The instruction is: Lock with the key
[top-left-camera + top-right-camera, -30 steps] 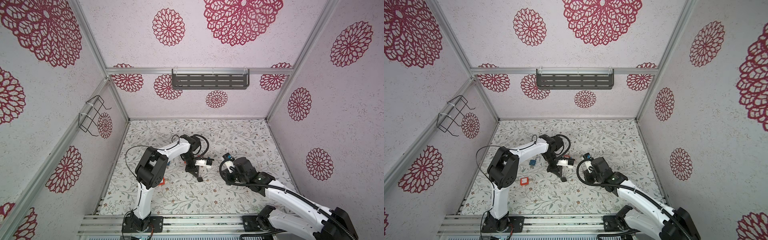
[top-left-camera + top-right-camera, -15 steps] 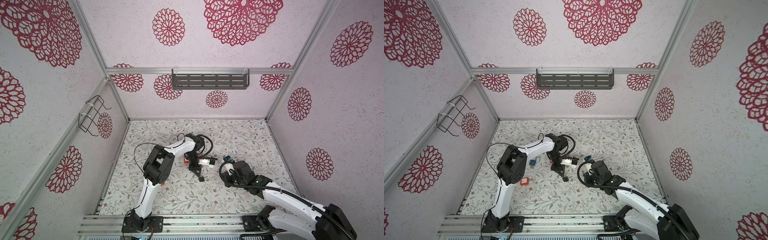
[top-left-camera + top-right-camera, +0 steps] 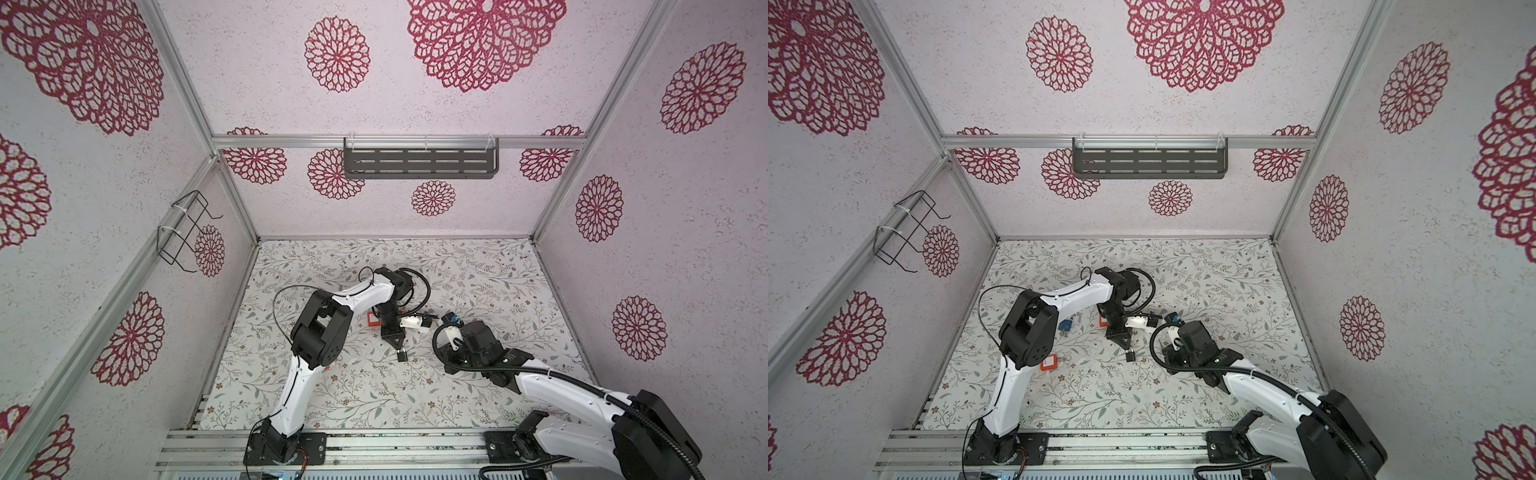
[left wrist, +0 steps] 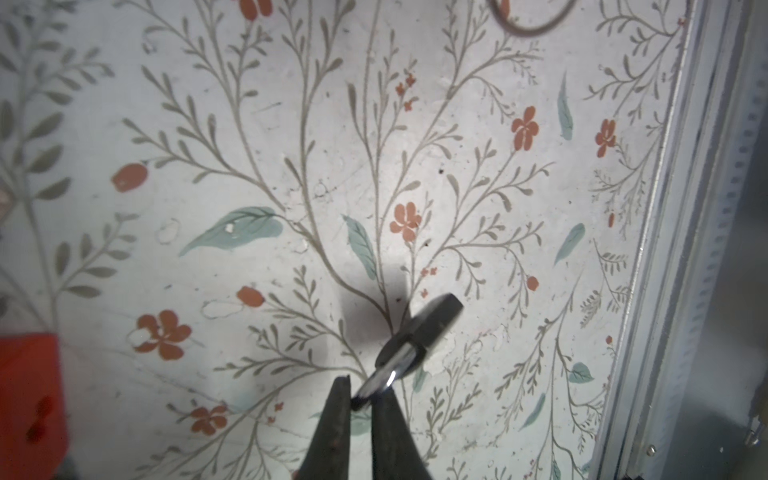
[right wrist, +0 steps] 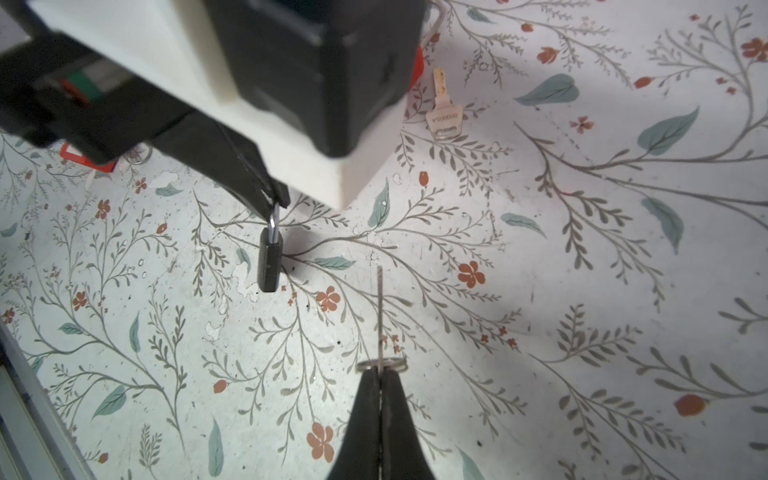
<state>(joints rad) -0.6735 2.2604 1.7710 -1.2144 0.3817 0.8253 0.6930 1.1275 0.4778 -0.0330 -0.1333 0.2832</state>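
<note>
**Black padlock pinched by its shackle; key clamped edge-on close by**

Clamped between the nearly closed tips of the left gripper [image 4: 365, 400]: the bright, curved steel shackle of a small black padlock [image 4: 428, 324], matte and blocky with rounded corners. Hangs body-down from those tapered black tips in the right wrist view, over the table sheet [image 5: 582, 291], pale and scuffed, printed with grey sprigs, teal leaves and rust-red flowers. Cannot tell whether the body's lower end touches the sheet, nor whether the shackle is latched; keyway hidden.

Pressed tight in the right gripper [image 5: 380, 376]: a thin metal key [image 5: 379, 316], seen edge-on as a mere sliver, with a wire split ring [image 5: 382, 363] at the fingertips. Reaches with its blade tip level with the padlock's body, near it but apart, pointing past rather than into it.

In both top views, padlock [image 3: 401, 355] just off the left gripper's tip and left of the right wrist; right fingertips hidden there under the arm.

Flat on the sheet, farther off: a second key [image 5: 444, 112], brass-toned, with a stamped head. Blurred and cut off by the frame edge in the left wrist view: an orange block [image 4: 29, 395].
</note>
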